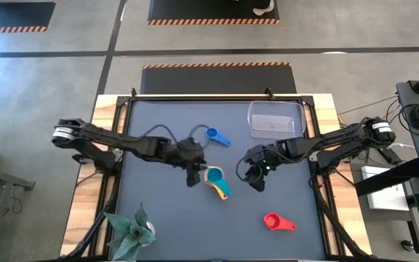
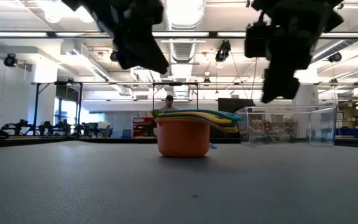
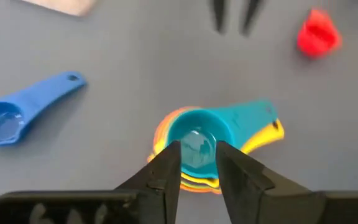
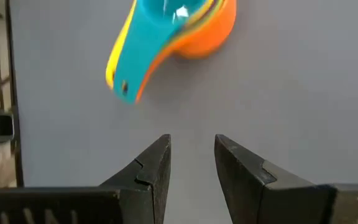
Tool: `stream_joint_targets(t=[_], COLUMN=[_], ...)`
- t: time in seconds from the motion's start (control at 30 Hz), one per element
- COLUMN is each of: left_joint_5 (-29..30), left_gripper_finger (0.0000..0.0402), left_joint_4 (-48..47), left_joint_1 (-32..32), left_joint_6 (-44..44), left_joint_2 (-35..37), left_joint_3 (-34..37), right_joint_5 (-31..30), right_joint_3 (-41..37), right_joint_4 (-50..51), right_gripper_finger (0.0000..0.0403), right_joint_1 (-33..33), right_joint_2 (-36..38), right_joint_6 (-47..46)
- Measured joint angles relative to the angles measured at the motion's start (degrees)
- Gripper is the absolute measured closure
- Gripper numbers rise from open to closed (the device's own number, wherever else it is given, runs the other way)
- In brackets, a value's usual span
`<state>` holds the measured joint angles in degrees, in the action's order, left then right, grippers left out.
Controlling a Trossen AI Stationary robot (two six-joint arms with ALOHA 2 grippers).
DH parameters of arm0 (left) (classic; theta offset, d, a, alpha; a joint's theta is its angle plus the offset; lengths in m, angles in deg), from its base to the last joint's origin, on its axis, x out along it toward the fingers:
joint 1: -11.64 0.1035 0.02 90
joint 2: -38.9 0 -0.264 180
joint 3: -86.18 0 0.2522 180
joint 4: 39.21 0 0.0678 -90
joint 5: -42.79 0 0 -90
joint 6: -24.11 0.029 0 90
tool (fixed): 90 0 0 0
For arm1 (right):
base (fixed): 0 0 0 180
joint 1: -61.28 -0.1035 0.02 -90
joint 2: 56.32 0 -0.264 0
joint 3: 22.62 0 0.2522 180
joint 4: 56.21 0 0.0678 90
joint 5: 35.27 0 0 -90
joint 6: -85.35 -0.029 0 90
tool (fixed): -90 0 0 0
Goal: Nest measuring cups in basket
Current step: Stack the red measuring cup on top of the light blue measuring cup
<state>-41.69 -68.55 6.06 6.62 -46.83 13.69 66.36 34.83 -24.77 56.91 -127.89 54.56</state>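
A nested stack of measuring cups (image 1: 216,181) stands on its orange bottom cup mid-table, teal cup innermost (image 3: 196,142), with yellow and green handles between (image 2: 194,116). A blue cup (image 1: 217,136) lies alone toward the far side, and a red cup (image 1: 277,222) lies near the front right. The clear basket (image 1: 275,118) sits at the far right. My left gripper (image 1: 193,177) is open and hovers above the stack's left side (image 3: 197,149). My right gripper (image 1: 257,179) is open and hangs over bare table right of the stack (image 4: 191,149). No purple cup shows.
A green paper-like plant (image 1: 131,230) stands at the near left corner. The grey table top (image 1: 166,218) is framed by wooden edges. In the low view both grippers (image 2: 145,56) (image 2: 277,87) hang well above the stack. A person shows far behind the table.
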Motion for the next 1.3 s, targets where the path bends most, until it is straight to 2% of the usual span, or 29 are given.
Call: stream_joint_targets(t=[0.27, 0.47, 0.7, 0.87, 1.3], left_joint_5=[0.05, 1.29, 1.42, 1.43, 1.42], left_gripper_finger=[0.0350, 0.0356, 0.0356, 0.0356, 0.0356], left_joint_4=[26.85, 33.76, 34.08, 34.05, 34.02], left_joint_1=[2.11, 2.09, 2.09, 2.04, 2.04], left_joint_6=[-13.50, -21.43, -23.78, -23.68, -23.57], left_joint_2=[12.26, 15.11, 14.57, 13.27, 7.39], left_joint_3=[21.22, 29.42, 31.38, 30.56, 25.93], right_joint_5=[0.01, -0.01, -0.25, -4.38, -5.63], right_joint_3=[0.02, -0.09, -0.59, -1.25, -5.95], right_joint_4=[8.36, 11.25, 11.20, 10.57, 7.42], right_gripper_finger=[0.0289, 0.0289, 0.0289, 0.0289, 0.0289], right_joint_1=[-9.66, -19.03, -27.04, -30.22, -31.62], right_joint_2=[2.74, 2.87, 2.83, 2.81, 2.09], right_joint_6=[-4.06, -8.33, -15.00, -18.97, -18.76])
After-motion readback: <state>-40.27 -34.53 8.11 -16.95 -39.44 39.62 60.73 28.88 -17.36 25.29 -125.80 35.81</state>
